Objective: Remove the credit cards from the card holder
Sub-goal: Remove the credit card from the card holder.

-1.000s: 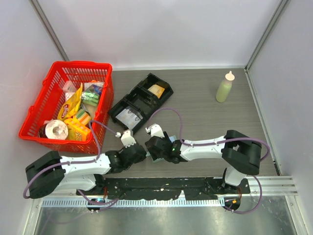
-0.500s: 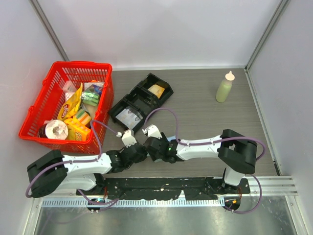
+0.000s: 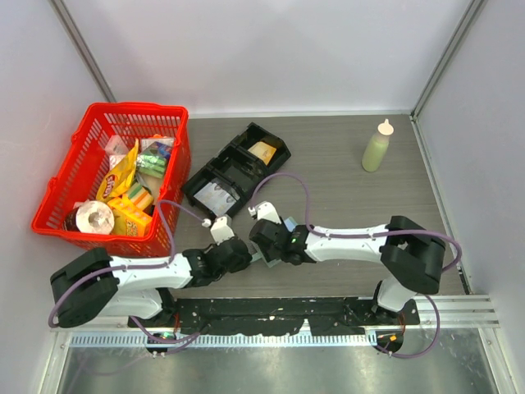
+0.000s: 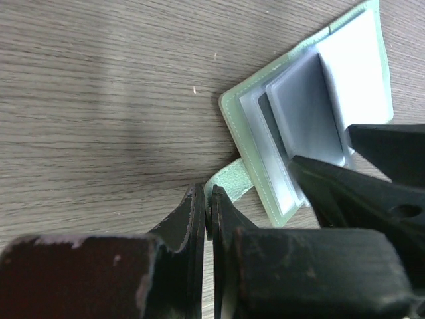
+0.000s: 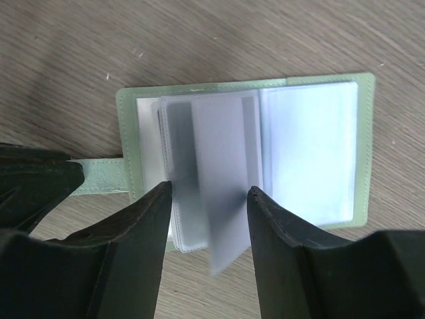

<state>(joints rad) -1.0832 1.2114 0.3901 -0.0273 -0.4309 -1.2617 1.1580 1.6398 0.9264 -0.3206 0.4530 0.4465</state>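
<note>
The card holder (image 5: 309, 149) lay open on the table (image 4: 99, 100), at the near side between my two arms. My left tool (image 4: 208, 219) was closed tight on its green strap (image 4: 229, 181) (a thin tab at its left edge). My right tool (image 5: 209, 199) stood partly open, one finger on each side of a lifted clear sleeve (image 5: 222, 153).

**Table layout, L to R**

Basket (image 3: 176, 164) sits far L on table (image 3: 344, 189), w/ snack packets (image 3: 119, 176) + a roll (image 3: 92, 217) inside. Tray (image 3: 238, 164) is just R of it, mid-table, set diagonal, w/ a flat packet (image 3: 262, 152) in its back compartment. Squeeze bottle (image 3: 376, 148) stands upright far R twd the back, well apart from the rest. Card holder (image 5: 305, 153) lies open on table at front centre, btwn the arms. Its strap (image 4: 229, 183) sticks out twd L gripper (image 4: 208, 199), end btwn that gripper's fingers. R gripper (image 5: 209, 193) is over holder. Plastic leaves (image 5: 199, 166) are stacked on the half next to strap.
</note>
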